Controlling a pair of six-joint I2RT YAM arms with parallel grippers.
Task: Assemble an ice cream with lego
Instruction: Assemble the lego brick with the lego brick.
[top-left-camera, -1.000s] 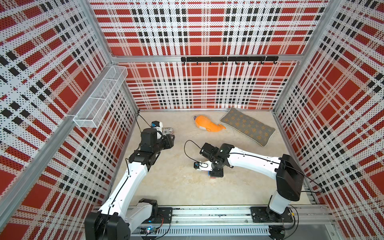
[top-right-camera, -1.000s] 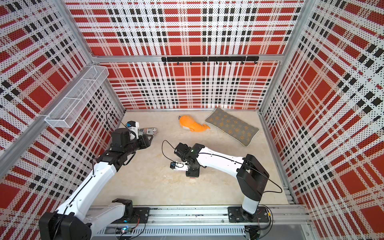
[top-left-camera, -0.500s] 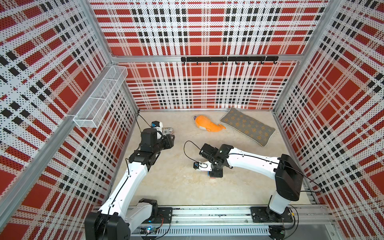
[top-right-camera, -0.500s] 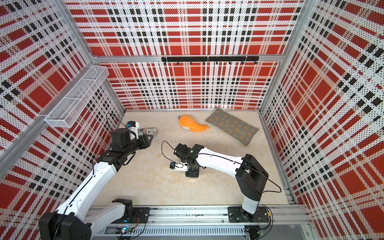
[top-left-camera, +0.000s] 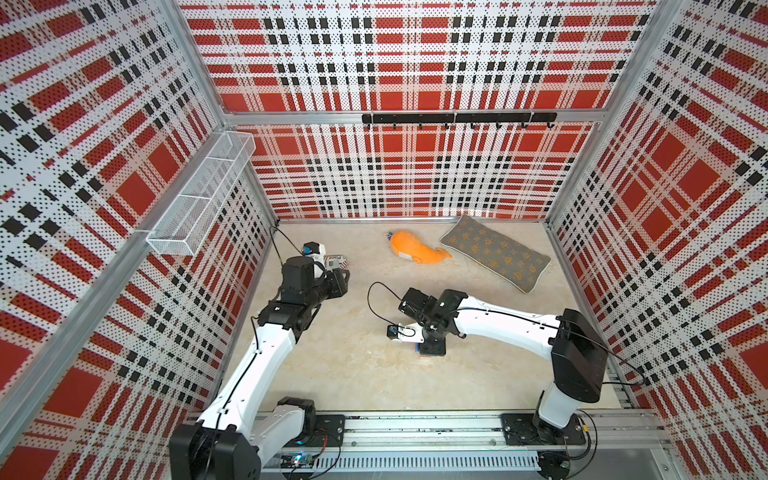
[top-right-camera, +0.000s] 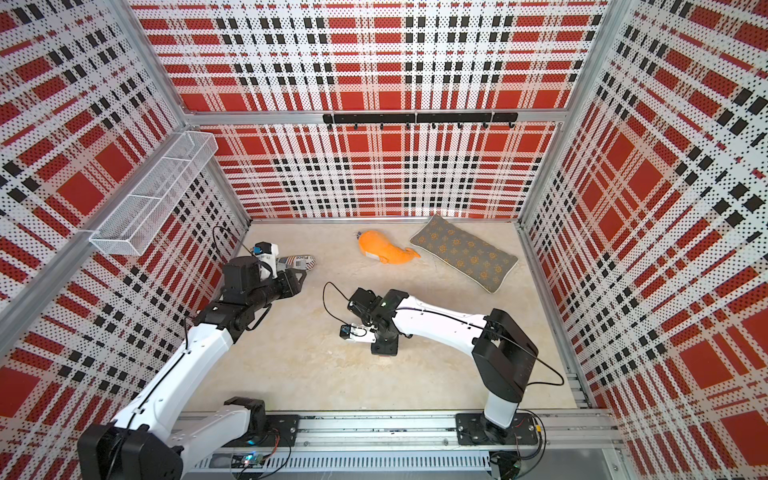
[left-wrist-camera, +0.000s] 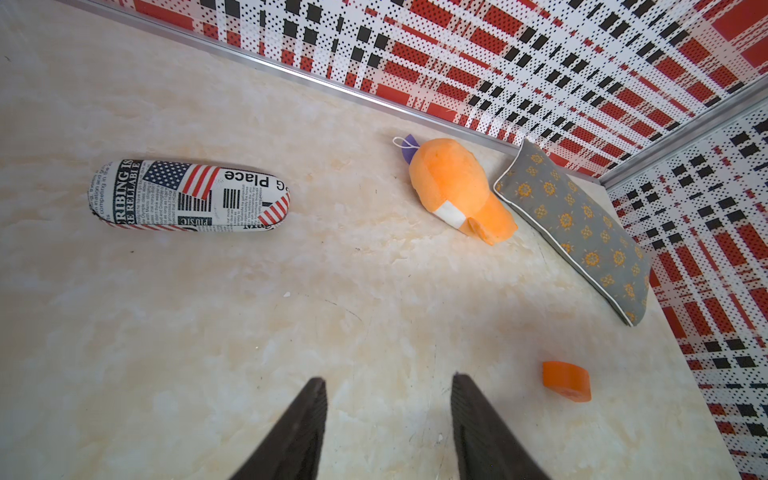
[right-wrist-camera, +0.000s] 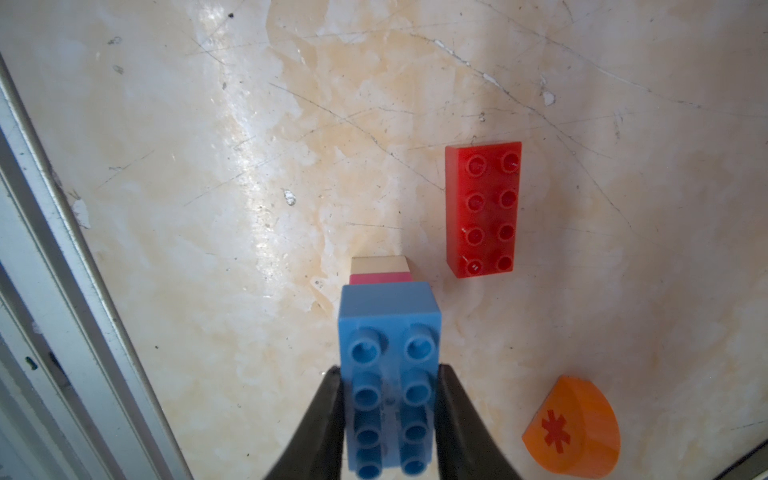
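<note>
The right tool (right-wrist-camera: 390, 374) is clamping the blue brick (right-wrist-camera: 388, 316) by its long sides; the brick is sitting atop the cream-and-pink stem (right-wrist-camera: 380, 264) on the worktop (right-wrist-camera: 208, 166). The red brick (right-wrist-camera: 484, 208) is lying just beside it, the orange top (right-wrist-camera: 571, 432) near. All look like light, rigid, slick plastic, probably best pinched across flat sides, studs up. The left tool (left-wrist-camera: 386, 386) is hanging open and empty.
</note>
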